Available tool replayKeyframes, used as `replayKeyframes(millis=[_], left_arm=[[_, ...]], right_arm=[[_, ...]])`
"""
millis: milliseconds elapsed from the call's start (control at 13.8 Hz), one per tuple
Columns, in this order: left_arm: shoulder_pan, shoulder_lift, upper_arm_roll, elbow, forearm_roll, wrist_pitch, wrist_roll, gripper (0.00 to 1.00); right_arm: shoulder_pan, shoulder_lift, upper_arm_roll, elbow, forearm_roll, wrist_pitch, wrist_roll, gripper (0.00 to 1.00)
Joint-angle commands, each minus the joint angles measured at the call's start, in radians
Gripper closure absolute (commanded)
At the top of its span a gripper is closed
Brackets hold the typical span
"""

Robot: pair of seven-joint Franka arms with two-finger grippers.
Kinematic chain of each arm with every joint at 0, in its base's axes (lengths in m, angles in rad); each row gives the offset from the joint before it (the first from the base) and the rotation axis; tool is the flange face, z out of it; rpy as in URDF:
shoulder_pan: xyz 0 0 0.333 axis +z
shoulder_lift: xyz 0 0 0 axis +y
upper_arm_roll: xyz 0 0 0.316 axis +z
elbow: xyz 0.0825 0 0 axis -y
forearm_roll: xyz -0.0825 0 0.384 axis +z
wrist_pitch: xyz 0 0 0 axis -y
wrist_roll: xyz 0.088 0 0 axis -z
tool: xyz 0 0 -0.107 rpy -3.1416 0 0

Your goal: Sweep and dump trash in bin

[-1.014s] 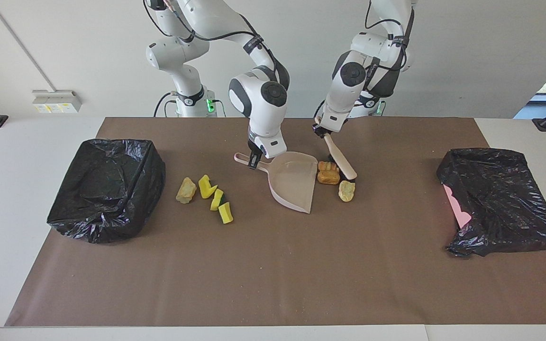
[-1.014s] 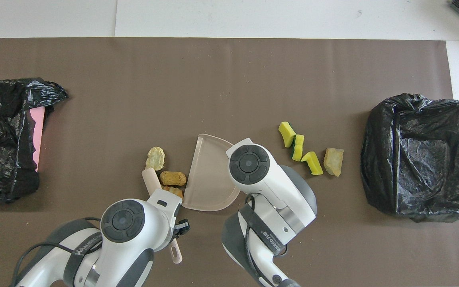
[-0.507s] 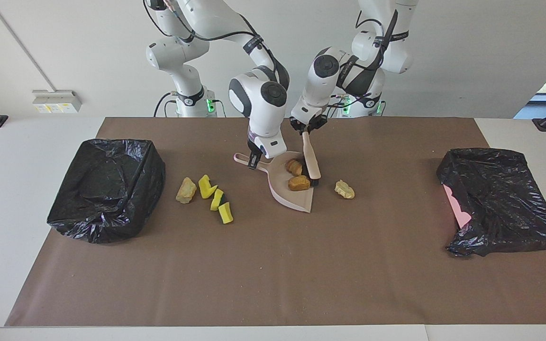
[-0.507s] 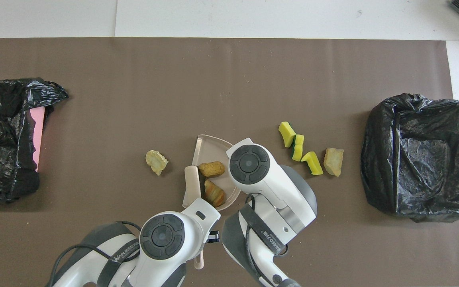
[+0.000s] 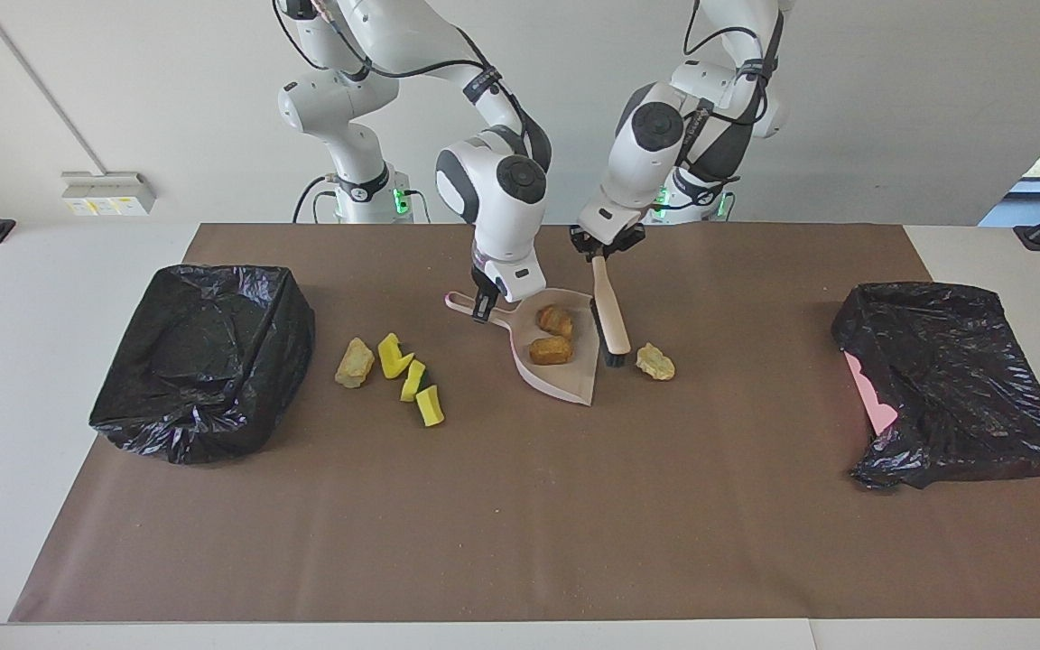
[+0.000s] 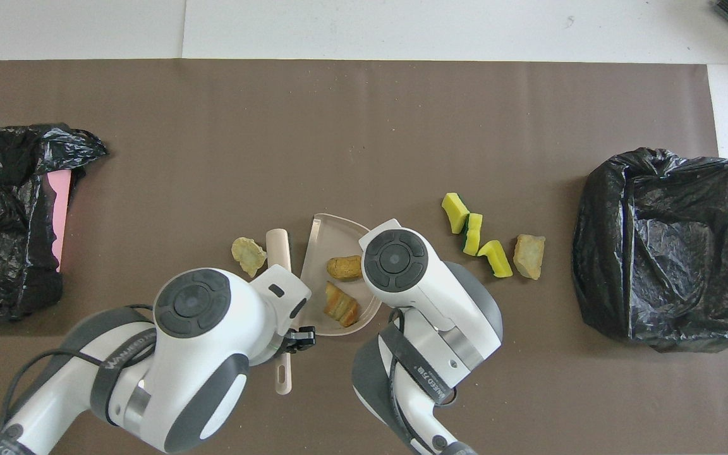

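Sweeping is under way: the right pincer [image 5: 482, 308] grips the dustpan [image 5: 563, 366], the left pincer [image 5: 598, 253] the brush [image 5: 612, 325]. Two bread pieces [image 5: 552, 336] lie in the pan. Next, the brush should go round the tan lump [image 5: 655, 362] and sweep it in.

White table [image 5: 51, 271] under brown mat [image 5: 520, 506]; on mat: two black-bagged bins [image 5: 204, 357], dustpan [image 5: 561, 348], scattered trash [image 5: 412, 379]

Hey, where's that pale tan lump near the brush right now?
The tan lump lies on the brown mat, just beside the brush head, on the side away from the dustpan, toward the left arm's end of the table.
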Motion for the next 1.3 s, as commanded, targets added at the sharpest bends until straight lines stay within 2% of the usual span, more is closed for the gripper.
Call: replayKeyframes(millis=[0, 145, 435, 724, 869, 1014, 1231], left_arm=[[0.154, 0.018, -0.005, 0.038, 0.098, -0.064, 0.138, 1.0], [0.274, 0.024, -0.005, 0.027, 0.108, -0.056, 0.3, 1.0], [0.261, 0.016, -0.009, -0.074, 0.108, 0.013, 0.307, 1.0], [0.101, 0.022, -0.014, -0.137, 0.075, 0.115, 0.226, 1.0], [0.025, 0.024, -0.013, -0.134, -0.074, 0.169, 0.229, 1.0], [-0.043, 0.022, -0.014, -0.131, -0.133, 0.191, 0.24, 1.0], [-0.059, 0.029, -0.014, -0.107, -0.2, 0.205, 0.252, 1.0]], right_arm=[[-0.01, -0.011, 0.009, -0.022, -0.019, 0.022, 0.001, 1.0], [-0.01, -0.011, 0.009, -0.022, -0.018, 0.022, 0.003, 1.0], [-0.01, -0.011, 0.009, -0.022, -0.018, 0.022, 0.003, 1.0], [-0.01, -0.011, 0.009, -0.022, -0.018, 0.022, 0.003, 1.0], [-0.01, -0.011, 0.009, -0.024, -0.018, 0.022, 0.003, 1.0], [-0.01, -0.011, 0.009, -0.024, -0.018, 0.022, 0.003, 1.0], [-0.01, -0.011, 0.009, -0.024, -0.018, 0.022, 0.003, 1.0]])
